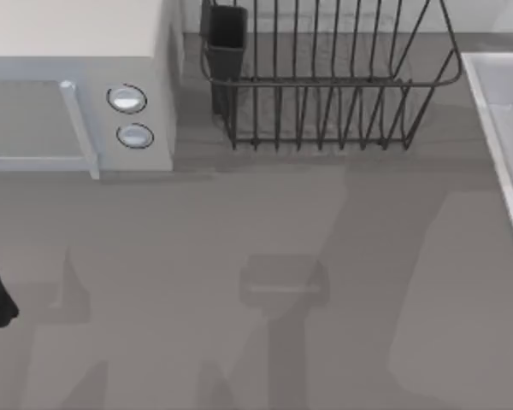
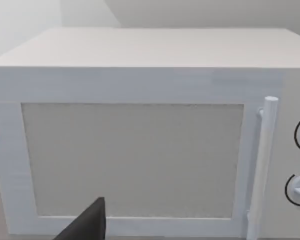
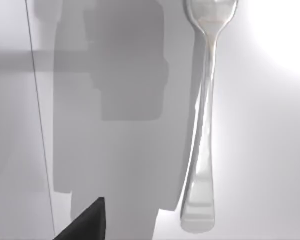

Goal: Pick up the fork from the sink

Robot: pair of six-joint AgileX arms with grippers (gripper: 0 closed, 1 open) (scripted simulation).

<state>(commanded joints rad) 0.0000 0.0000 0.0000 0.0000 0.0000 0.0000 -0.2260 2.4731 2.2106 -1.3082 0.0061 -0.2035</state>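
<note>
Fork (image 3: 204, 125) lies flat on the sink (image 3: 270, 150) floor, under my right arm's wrist camera; can't tell if that gripper's spread. I'd drop straight down and pinch mid-handle, across the narrow width

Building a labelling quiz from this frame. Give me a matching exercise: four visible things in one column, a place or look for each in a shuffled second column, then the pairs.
Things:
1. fork
2. dish rack
3. microwave
4. sink

Descriptions:
A. white box with two round knobs, top view's upper left
B. shiny silver, lying flat on a pale surface in the right wrist view
C. pale basin with a raised rim at the top view's right edge
D. dark wire frame at the back of the table, between the other two

Pairs: 1-B, 2-D, 3-A, 4-C
</note>
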